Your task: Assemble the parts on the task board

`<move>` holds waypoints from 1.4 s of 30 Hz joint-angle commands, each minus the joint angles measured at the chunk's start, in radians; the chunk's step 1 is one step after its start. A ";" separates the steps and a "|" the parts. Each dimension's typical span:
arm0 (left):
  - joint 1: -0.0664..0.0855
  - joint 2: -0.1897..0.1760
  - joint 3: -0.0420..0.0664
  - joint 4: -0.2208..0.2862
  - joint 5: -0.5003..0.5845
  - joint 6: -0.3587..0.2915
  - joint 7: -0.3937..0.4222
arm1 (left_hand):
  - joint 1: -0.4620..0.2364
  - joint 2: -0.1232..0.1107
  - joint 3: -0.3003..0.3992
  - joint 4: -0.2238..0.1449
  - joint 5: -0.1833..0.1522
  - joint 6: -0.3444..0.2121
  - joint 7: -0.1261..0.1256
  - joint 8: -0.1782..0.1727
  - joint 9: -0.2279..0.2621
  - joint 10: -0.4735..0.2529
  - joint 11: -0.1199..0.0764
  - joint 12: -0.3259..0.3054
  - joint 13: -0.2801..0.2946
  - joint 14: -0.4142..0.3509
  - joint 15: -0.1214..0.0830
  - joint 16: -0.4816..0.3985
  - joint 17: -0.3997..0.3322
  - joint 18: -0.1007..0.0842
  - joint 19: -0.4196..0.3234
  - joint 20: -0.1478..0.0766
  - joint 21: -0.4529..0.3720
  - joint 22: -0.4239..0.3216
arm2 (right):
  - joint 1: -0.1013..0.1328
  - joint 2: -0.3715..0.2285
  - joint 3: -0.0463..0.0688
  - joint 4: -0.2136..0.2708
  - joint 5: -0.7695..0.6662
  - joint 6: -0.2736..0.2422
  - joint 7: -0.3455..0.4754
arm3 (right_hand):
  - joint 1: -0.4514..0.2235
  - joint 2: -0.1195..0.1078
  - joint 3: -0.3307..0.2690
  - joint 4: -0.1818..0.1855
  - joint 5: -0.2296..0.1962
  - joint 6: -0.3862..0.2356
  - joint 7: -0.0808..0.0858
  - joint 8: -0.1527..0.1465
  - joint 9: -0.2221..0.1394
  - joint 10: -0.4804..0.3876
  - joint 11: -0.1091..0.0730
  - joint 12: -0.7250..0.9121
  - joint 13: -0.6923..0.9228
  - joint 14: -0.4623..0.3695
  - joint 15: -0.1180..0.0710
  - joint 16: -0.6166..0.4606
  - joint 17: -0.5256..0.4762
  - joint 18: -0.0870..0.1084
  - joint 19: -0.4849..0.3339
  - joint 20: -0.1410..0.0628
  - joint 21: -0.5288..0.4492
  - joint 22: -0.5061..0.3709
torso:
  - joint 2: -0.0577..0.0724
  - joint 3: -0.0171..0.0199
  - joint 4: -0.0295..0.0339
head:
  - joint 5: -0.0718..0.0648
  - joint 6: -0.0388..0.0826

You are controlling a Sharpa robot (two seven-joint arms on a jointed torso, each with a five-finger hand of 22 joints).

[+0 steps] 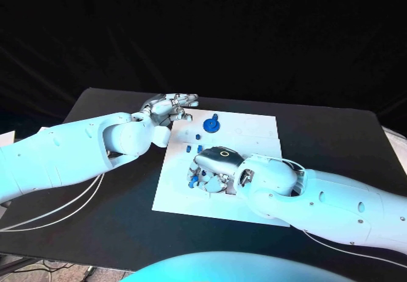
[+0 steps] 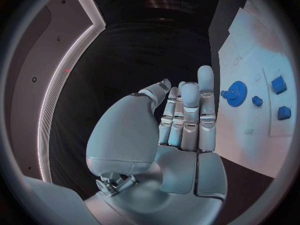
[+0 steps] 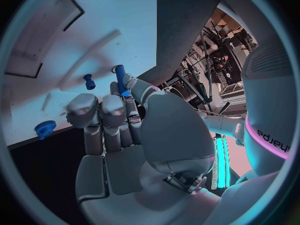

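Over the near part of the task board (image 1: 254,132), at about six o'clock from its centre, the right hand (image 1: 217,166) hangs with a blue peg (image 3: 120,79) pinched between its fingertips, close to a small blue piece (image 3: 89,81) on the plate. The left hand (image 1: 170,107) hovers at the board's far-left corner, at about eleven o'clock, with fingers together, nearly straight, and holding nothing. The blue gear (image 1: 212,124) lies at twelve o'clock, and two blue blocks (image 2: 279,85) lie near it. The pinch looks shallow to me, so the peg can tilt or slip if it meets the hole's edge at an angle. The right hand also hides the spot from above, so alignment is hard to judge. If the left hand does not press the board, the plate can slide on the bench.
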 commanded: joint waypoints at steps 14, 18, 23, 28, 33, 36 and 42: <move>0.000 0.003 0.001 0.002 -0.005 0.020 0.002 | 0.010 -0.001 0.001 -0.004 0.000 -0.007 0.002 0.006 -0.001 -0.008 0.002 0.001 0.000 -0.006 0.001 -0.006 -0.001 0.011 -0.007 0.002 -0.004 -0.001 | -0.012 0.022 -0.002 -0.014 -0.062 0.019 -0.048 | 0.013 0.012 0.021 -0.008 0.009 -0.003 0.007 -0.002 0.002 0.044 -0.034 0.003 0.006 0.017 -0.002 0.006 0.001 -0.003 -0.003 0.000 0.003 0.000 | -0.001 -0.0009 0.0004 | 0.000 -0.004; 0.000 0.002 0.001 0.001 -0.005 0.020 0.002 | 0.010 -0.001 0.001 -0.004 0.000 -0.007 0.002 0.006 -0.001 -0.008 0.002 0.001 0.000 -0.006 0.001 -0.006 -0.001 0.011 -0.007 0.002 -0.004 -0.001 | -0.014 0.019 -0.003 -0.010 -0.085 0.018 -0.062 | 0.012 0.011 0.024 -0.010 0.012 -0.002 0.007 -0.002 0.002 0.045 -0.034 0.002 0.006 0.017 -0.002 0.006 0.002 -0.003 -0.003 0.000 0.003 0.000 | 0.000 -0.0006 0.0002 | 0.000 -0.005; 0.000 0.001 0.001 0.001 -0.009 0.019 0.001 | 0.010 -0.001 0.001 -0.004 0.000 -0.007 0.002 0.006 -0.001 -0.008 0.002 0.001 0.000 -0.006 0.001 -0.006 -0.001 0.011 -0.007 0.002 -0.004 -0.001 | -0.015 0.016 -0.003 -0.004 -0.097 0.026 -0.068 | 0.011 0.010 0.026 -0.011 0.013 -0.002 0.007 -0.002 0.002 0.046 -0.034 0.002 0.006 0.017 -0.003 0.006 0.001 -0.003 -0.003 -0.001 0.004 0.001 | 0.000 -0.0005 -0.0006 | 0.002 -0.007; 0.000 0.002 0.001 0.001 -0.010 0.020 0.001 | 0.010 -0.001 0.001 -0.004 0.000 -0.007 0.002 0.006 -0.001 -0.008 0.002 0.001 0.000 -0.006 0.001 -0.006 -0.001 0.011 -0.007 0.002 -0.004 -0.001 | -0.015 0.023 -0.002 0.002 -0.107 0.036 -0.073 | 0.010 0.010 0.026 -0.011 0.013 -0.001 0.007 -0.002 0.002 0.046 -0.034 0.002 0.006 0.017 -0.003 0.007 0.002 -0.003 -0.003 0.000 0.004 0.002 | 0.001 -0.0005 0.0010 | 0.000 -0.009; 0.000 0.003 0.001 0.000 -0.010 0.021 0.001 | 0.010 -0.001 0.001 -0.004 0.000 -0.007 0.002 0.006 -0.001 -0.008 0.002 0.001 0.000 -0.006 0.001 -0.006 -0.001 0.011 -0.007 0.002 -0.004 -0.001 | -0.016 0.019 -0.002 0.007 -0.118 0.036 -0.081 | 0.008 0.009 0.028 -0.011 0.012 0.000 0.007 -0.001 0.003 0.048 -0.035 0.002 0.007 0.017 -0.003 0.008 0.002 -0.003 -0.003 0.000 0.004 0.002 | 0.000 -0.0002 0.0009 | -0.001 -0.010; 0.000 0.002 0.001 0.001 -0.010 0.020 0.000 | 0.010 -0.001 0.001 -0.004 0.000 -0.007 0.002 0.006 -0.001 -0.008 0.002 0.001 0.000 -0.006 0.001 -0.006 -0.001 0.011 -0.007 0.002 -0.004 -0.001 | -0.015 0.013 -0.002 0.013 -0.123 0.035 -0.084 | 0.008 0.009 0.028 -0.011 0.012 0.001 0.007 -0.001 0.003 0.048 -0.035 0.002 0.007 0.017 -0.003 0.008 0.003 -0.003 -0.003 0.000 0.004 0.002 | 0.000 -0.0001 -0.0012 | 0.000 -0.011; 0.000 0.001 0.001 -0.001 -0.010 0.020 0.000 | 0.012 0.000 0.000 -0.006 0.000 -0.007 0.002 0.007 -0.001 -0.009 0.002 0.004 0.000 -0.008 0.001 -0.008 -0.004 0.011 -0.008 0.002 -0.005 -0.002 | -0.015 0.001 -0.001 0.029 -0.130 0.036 -0.090 | 0.006 0.008 0.030 -0.012 0.012 0.002 0.006 0.000 0.004 0.050 -0.035 0.002 0.007 0.017 -0.003 0.008 0.002 -0.003 -0.003 0.000 0.005 0.003 | -0.001 0.0003 -0.0014 | -0.001 -0.012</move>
